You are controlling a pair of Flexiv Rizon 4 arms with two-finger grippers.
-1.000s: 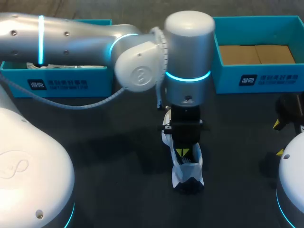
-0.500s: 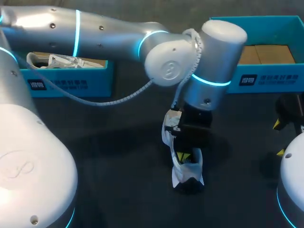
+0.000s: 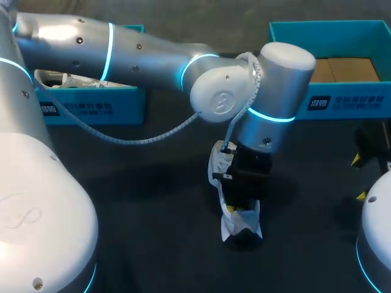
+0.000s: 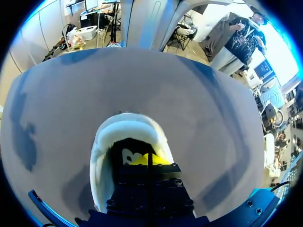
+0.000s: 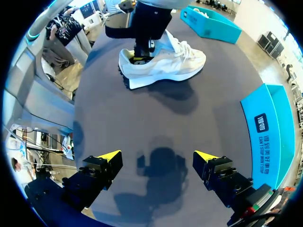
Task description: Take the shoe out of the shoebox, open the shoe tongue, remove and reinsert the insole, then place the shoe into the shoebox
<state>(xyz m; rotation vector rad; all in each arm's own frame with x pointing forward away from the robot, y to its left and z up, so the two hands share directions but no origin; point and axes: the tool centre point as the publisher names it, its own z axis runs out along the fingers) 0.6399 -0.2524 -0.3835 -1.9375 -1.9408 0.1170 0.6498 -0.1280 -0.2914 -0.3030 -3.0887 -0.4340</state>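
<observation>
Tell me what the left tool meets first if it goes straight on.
The inside of the white shoe: the left tool points down into its opening, so probably the insole, though depth is unclear.

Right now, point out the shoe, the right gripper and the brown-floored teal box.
shoe (image 5: 175, 64): right wrist view, side panel.
right gripper (image 5: 157, 157): right wrist view, midway between tips.
teal box (image 3: 290, 101): head view, front wall.

The work surface is a bench (image 3: 134, 207) with a dark, matte, evenly coloured top. In the wrist views the same top (image 4: 66, 113) is rendered as plain grey. It is lit from above, and a soft-edged shadow (image 5: 163, 163) is cast on the bench top.
</observation>
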